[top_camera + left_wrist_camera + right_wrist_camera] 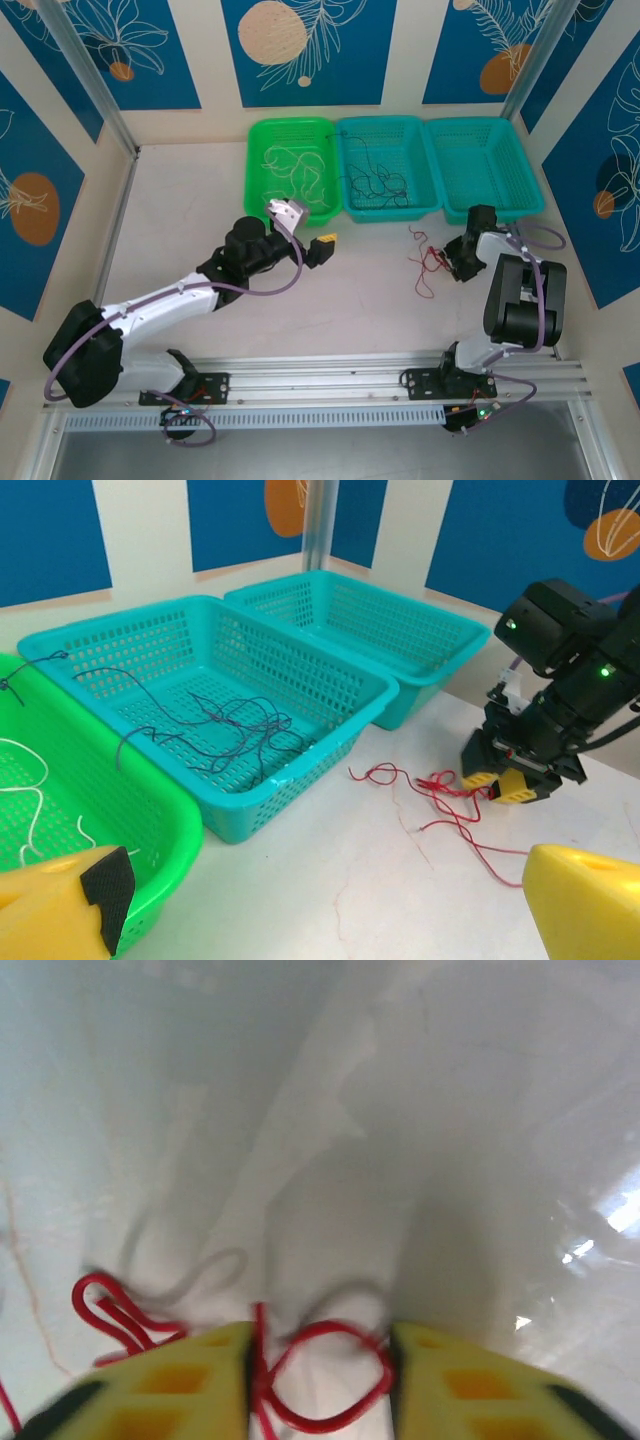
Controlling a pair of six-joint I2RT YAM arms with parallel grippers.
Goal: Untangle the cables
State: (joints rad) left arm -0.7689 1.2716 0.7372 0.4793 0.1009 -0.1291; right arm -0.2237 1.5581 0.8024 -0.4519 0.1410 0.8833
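Toward the bench's [180, 220] right edge, red cable [437, 785] looped between the right claw's [500, 783] slightly parted fingers, left claw [322, 246] spread wide.

Thin, curly white cables [296, 178] are laid in the green basket [251, 160]. Black cables [245, 730] are piled in the middle blue-green basket [310, 646]. A red cable [440, 785] is spread in loops on the table [330, 880].
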